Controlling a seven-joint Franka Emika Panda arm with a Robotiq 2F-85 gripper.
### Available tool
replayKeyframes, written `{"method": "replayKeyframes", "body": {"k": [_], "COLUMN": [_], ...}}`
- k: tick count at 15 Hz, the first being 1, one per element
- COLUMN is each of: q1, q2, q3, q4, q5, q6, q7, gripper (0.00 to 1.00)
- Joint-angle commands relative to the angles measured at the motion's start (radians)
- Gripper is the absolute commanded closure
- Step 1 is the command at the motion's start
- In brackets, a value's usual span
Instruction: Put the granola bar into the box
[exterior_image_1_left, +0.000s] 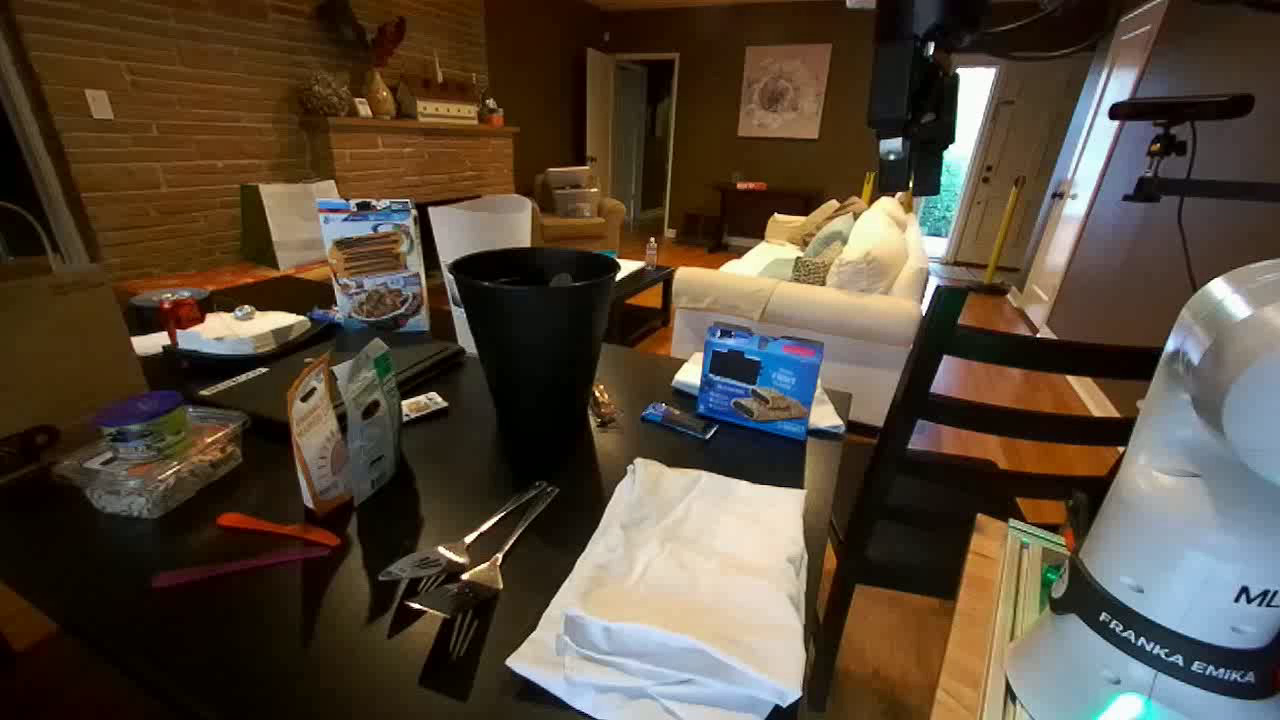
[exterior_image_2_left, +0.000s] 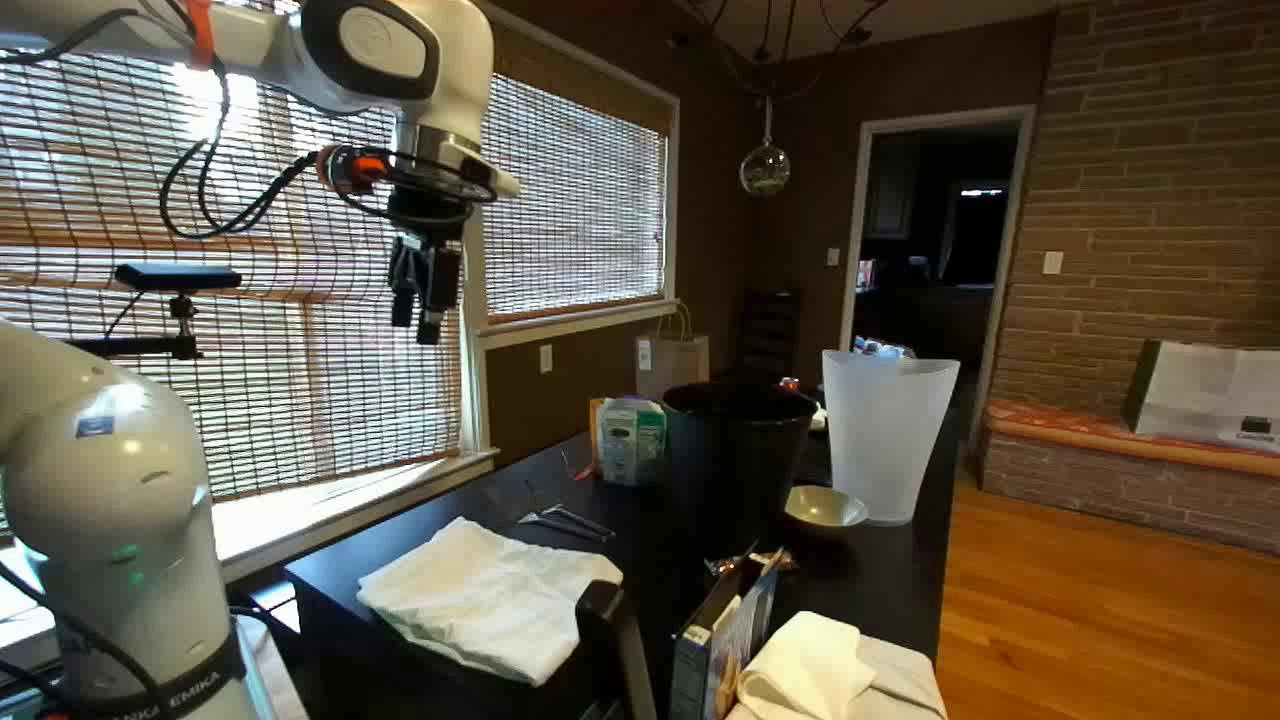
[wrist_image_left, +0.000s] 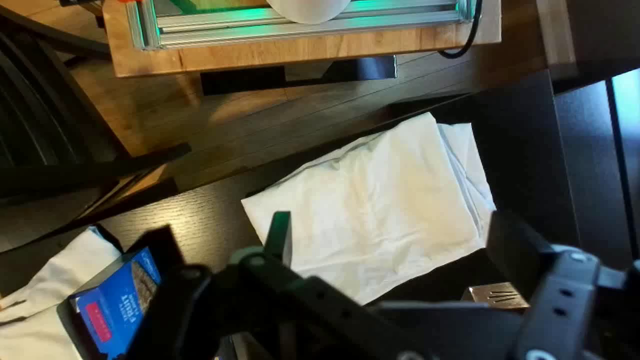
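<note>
The box, a small bright-blue carton with a printed fruit bar front (exterior_image_1_left: 760, 385), stands upright near the table's edge. It shows edge-on in an exterior view (exterior_image_2_left: 725, 640), its top seemingly open, and at the lower left of the wrist view (wrist_image_left: 117, 305). The granola bar, in a dark blue wrapper (exterior_image_1_left: 680, 420), lies flat on the table beside the box's front. I cannot make the bar out elsewhere. My gripper (exterior_image_2_left: 417, 330) is high above the table, fingers pointing down, apart from box and bar. In the wrist view its fingers (wrist_image_left: 393, 225) are wide apart with nothing between them.
A tall black bin (exterior_image_1_left: 535, 340) stands beyond the bar, with a shiny wrapper (exterior_image_1_left: 604, 408) at its foot. A folded white cloth (exterior_image_1_left: 700, 570) lies below the gripper. Metal utensils (exterior_image_1_left: 480, 560) and two pouches (exterior_image_1_left: 345, 430) are farther along. A dark chair (exterior_image_1_left: 1010, 350) stands beside the table.
</note>
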Motion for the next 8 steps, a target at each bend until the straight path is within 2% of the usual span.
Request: {"method": "replayKeyframes", "body": {"k": [1,4,8], "q1": [-0.004,-0.011,-0.049], "q2": [0.001,0.029,0.126], "q3": [0.002,0.0,-0.011], "q4": [0.002,0.005,-0.013], "q5": [0.001,-0.015,-0.108], "q6": [-0.002,0.012,0.187], "q7": [-0.003,-0.002,0.002], "gripper": [0.0,0.0,0.0]}}
